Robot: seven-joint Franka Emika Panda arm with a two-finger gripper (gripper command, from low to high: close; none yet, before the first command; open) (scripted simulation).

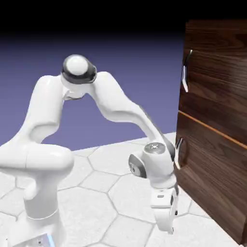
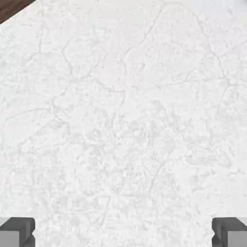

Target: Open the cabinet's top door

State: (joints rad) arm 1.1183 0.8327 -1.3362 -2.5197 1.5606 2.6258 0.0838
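We see: pale stone-look floor | large polygonal tiles, thin grey joints | fine cracks and mottling up close | behind our floor: plain blue-violet backdrop, black at top

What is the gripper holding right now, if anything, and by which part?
Nothing: the Franka's two-finger gripper is open, with only pale, cracked-looking floor showing between its small grey tips.

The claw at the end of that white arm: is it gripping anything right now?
Claw: open, holding nothing.
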